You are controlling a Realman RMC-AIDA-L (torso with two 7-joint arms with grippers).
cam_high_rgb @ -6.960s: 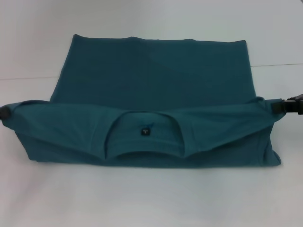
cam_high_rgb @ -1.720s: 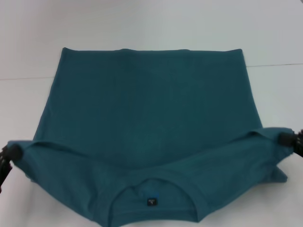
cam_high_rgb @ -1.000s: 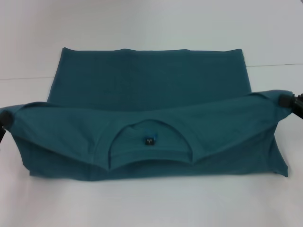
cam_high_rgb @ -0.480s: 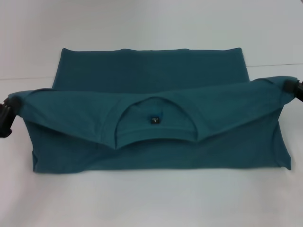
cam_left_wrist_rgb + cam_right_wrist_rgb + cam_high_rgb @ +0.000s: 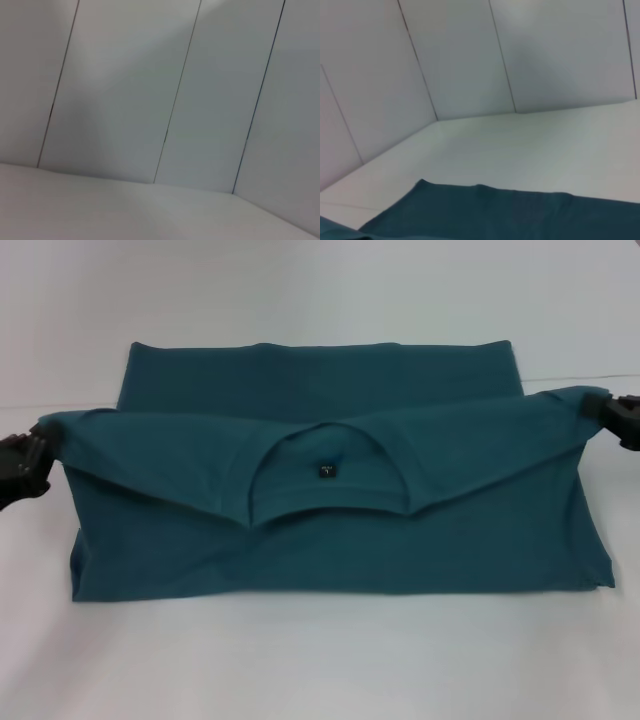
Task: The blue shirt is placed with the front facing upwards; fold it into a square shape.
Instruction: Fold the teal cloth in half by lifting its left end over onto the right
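Observation:
The blue shirt (image 5: 330, 530) lies on the white table with its plain back up. Its neck end is lifted and doubled over toward the far hem, so the collar and small dark neck label (image 5: 327, 469) face me. The lettering is hidden. My left gripper (image 5: 28, 462) is shut on the shirt's left shoulder corner at the left edge. My right gripper (image 5: 612, 420) is shut on the right shoulder corner at the right edge. Both hold the fold a little above the cloth. The far hem shows in the right wrist view (image 5: 510, 212).
The white table (image 5: 320, 670) spreads around the shirt, with a seam line (image 5: 580, 378) at the back right. Panelled grey walls (image 5: 165, 95) stand behind the table in both wrist views.
Both grippers have carried the shoulder corners away from me. The folded neck edge has moved farther over the shirt toward the far hem and covers more of it.

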